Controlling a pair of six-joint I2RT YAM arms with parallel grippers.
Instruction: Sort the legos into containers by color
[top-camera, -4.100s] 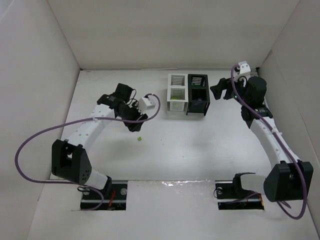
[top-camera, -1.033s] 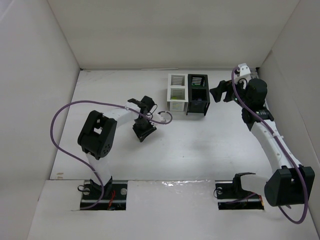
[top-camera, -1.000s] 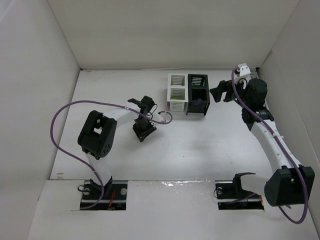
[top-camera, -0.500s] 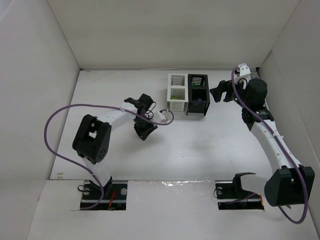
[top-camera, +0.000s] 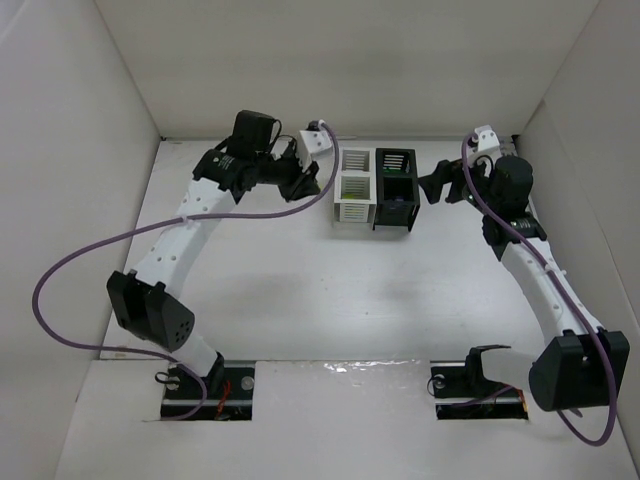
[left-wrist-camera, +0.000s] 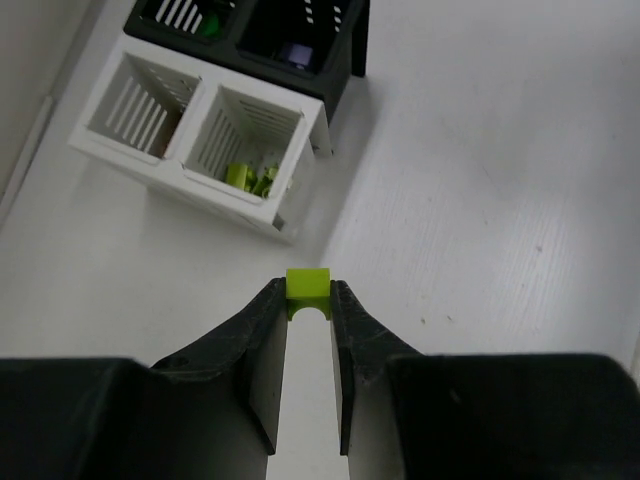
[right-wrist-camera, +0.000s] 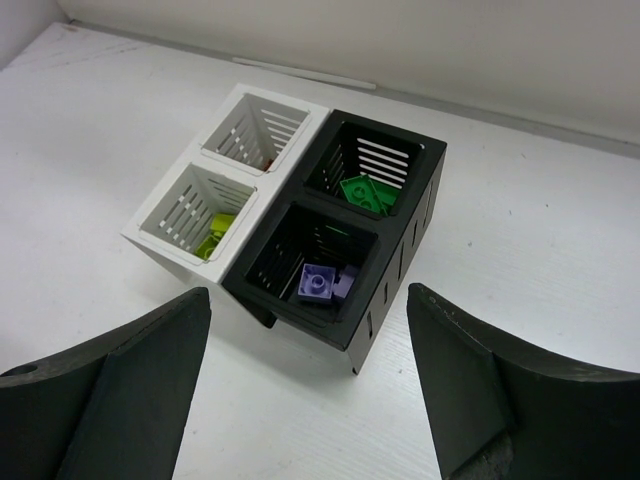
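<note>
My left gripper (left-wrist-camera: 308, 292) is shut on a small yellow-green lego (left-wrist-camera: 308, 281), held in the air just left of the block of containers (top-camera: 375, 188). In the top view the left gripper (top-camera: 303, 182) hovers beside the white bins. The near white bin (left-wrist-camera: 255, 135) holds yellow-green legos (left-wrist-camera: 248, 178). One black bin holds lavender legos (right-wrist-camera: 320, 282), the other a green lego (right-wrist-camera: 365, 192). My right gripper (right-wrist-camera: 308, 300) is open and empty, just right of the containers (right-wrist-camera: 400, 250), and also shows in the top view (top-camera: 436, 183).
The white walls of the enclosure stand close behind the containers and along both sides. The left arm's purple cable (top-camera: 60, 275) loops over the left part of the table (top-camera: 330, 290).
My left gripper came down on the yellow-green lego on the table, shut on it, then lifted and swung back to the left of the containers. The right arm has not moved.
</note>
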